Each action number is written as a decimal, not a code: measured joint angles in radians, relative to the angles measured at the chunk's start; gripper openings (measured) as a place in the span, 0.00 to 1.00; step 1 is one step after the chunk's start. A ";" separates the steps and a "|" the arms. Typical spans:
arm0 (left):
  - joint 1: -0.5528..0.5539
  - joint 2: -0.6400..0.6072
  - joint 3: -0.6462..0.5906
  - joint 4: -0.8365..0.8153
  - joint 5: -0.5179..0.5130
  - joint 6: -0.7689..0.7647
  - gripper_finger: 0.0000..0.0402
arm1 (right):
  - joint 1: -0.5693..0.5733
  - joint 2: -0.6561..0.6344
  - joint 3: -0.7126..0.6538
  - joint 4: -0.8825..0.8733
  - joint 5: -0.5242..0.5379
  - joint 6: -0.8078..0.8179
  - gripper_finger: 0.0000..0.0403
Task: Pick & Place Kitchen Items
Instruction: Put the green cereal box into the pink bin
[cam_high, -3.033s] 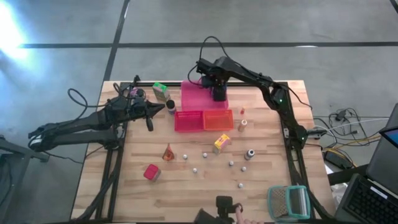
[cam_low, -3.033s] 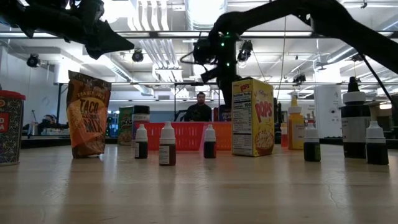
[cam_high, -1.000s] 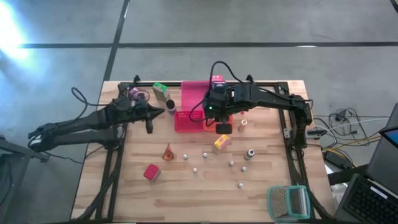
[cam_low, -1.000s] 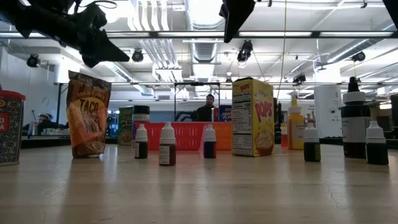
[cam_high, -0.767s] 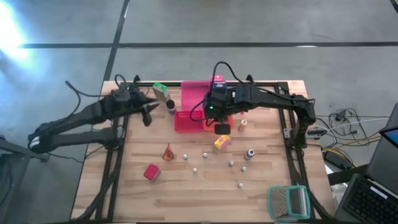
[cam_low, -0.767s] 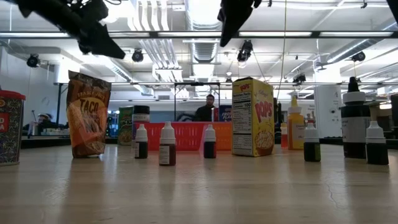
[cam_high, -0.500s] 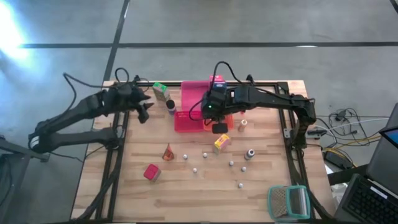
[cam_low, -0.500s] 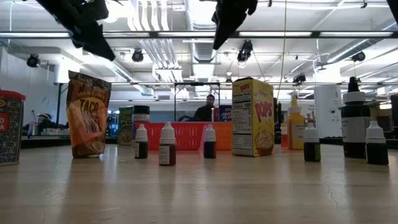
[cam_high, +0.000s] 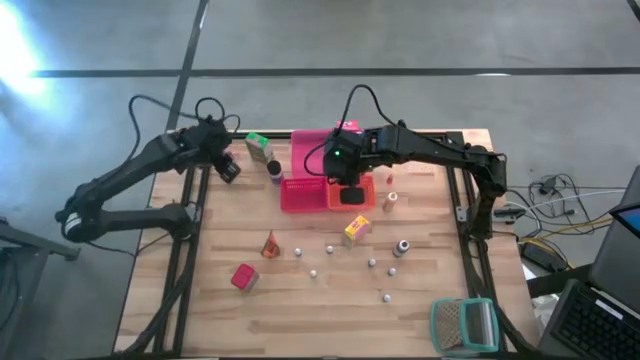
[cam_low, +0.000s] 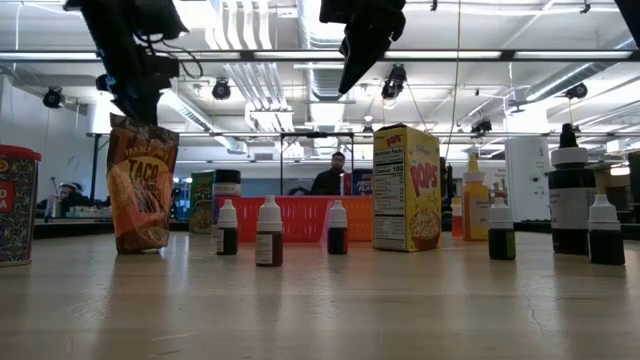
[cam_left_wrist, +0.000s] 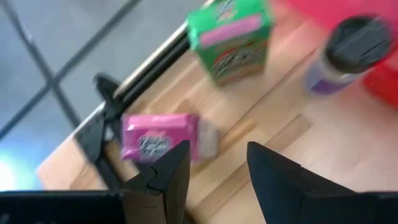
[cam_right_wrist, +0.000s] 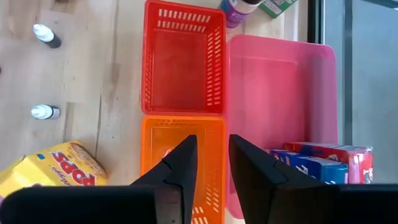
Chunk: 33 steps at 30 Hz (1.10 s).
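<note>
On the counter (cam_high: 430, 300) most kitchen items are unsorted: the yellow carton (cam_high: 356, 230), red carton (cam_high: 243, 277), taco pouch (cam_low: 142, 185), small bottles (cam_low: 268, 232) and green carton (cam_left_wrist: 231, 38). The red tray (cam_right_wrist: 183, 57) and orange tray (cam_right_wrist: 179, 163) look empty, while the pink tray (cam_right_wrist: 280, 112) holds what seems to be a blue carton (cam_right_wrist: 309, 165) beside a pink one. The left end effector (cam_left_wrist: 211, 168) hangs just beside the pink packet (cam_left_wrist: 161, 135), fingers parted and empty. The right end effector (cam_right_wrist: 210, 163) hovers over the trays, slightly parted and carrying nothing. By my reading, the task is barely begun.
</note>
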<state>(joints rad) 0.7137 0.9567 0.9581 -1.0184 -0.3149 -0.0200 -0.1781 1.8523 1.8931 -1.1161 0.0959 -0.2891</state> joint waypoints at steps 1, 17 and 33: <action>0.017 0.022 0.018 -0.012 0.000 -0.001 0.41 | 0.000 0.000 0.000 0.002 0.000 0.000 0.23; 0.055 0.413 0.298 0.020 0.128 0.708 0.41 | 0.002 0.000 -0.001 0.003 -0.003 0.007 0.13; 0.055 0.468 0.314 0.076 0.111 0.893 0.41 | 0.001 0.000 -0.001 -0.062 -0.003 -0.057 0.27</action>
<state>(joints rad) 0.7689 1.4246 1.2720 -0.9421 -0.2043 0.8726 -0.1772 1.8523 1.8919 -1.1786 0.0933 -0.3458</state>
